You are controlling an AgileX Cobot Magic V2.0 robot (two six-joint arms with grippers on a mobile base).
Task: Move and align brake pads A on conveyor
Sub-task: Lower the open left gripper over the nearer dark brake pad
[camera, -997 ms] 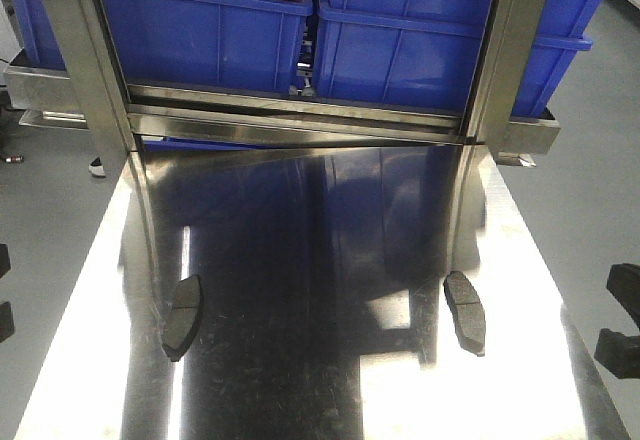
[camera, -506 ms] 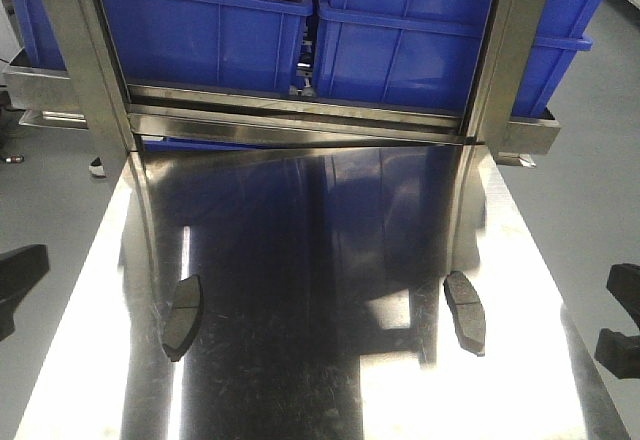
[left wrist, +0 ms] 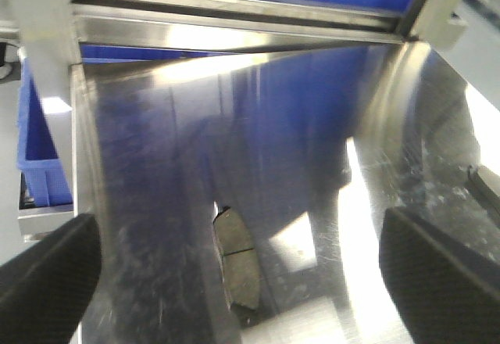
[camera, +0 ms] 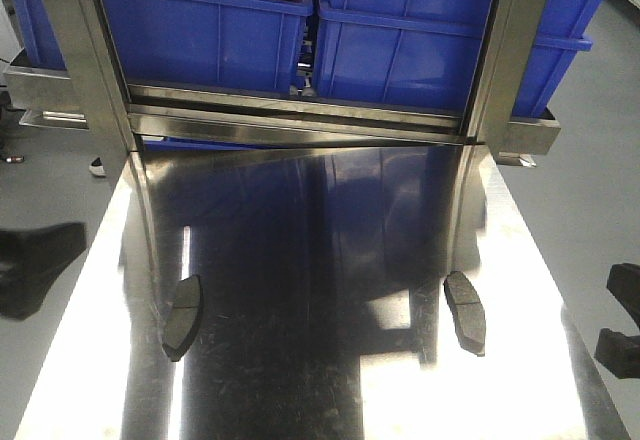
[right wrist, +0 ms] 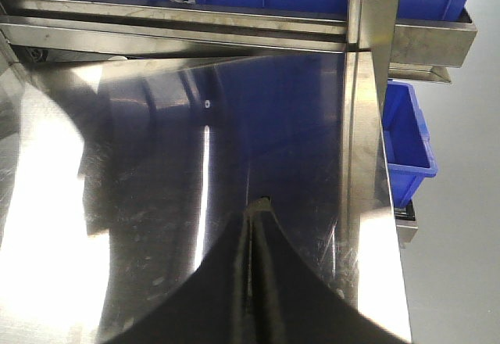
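My left tool (left wrist: 234,238) has its two dark fingers (left wrist: 48,281) spread wide apart and holds nothing. In its wrist view one finger sits at 8 o'clock and the other at 4 o'clock. Between them, at about 6 o'clock, the left brake pad (left wrist: 237,259) lies flat on the shiny steel desk (camera: 320,260). Its grey-brown face is up and a thin groove crosses its middle. The fingers are clear of it.

My right tool (right wrist: 256,219) has its fingers pressed together into one dark wedge with only a hairline slit between them. Nothing is clamped in it, and it points toward 12 o'clock over the right brake pad, whose end shows at the fingertips.

From the front, the left tool shows as a dark shape at 9 o'clock, off the desk's left edge. The right tool is at 4 o'clock, off the right edge. The left brake pad is at 7 o'clock and the right brake pad (camera: 465,312) at 5 o'clock. They are well apart, each near its own side of the desk and lying lengthwise, near to far.

Past the desk's right edge sits a small blue bin (right wrist: 408,137), lower down. At 12 o'clock a steel rail (camera: 300,110) spans between two steel posts (camera: 75,60), and large blue bins (camera: 200,30) stand behind it.
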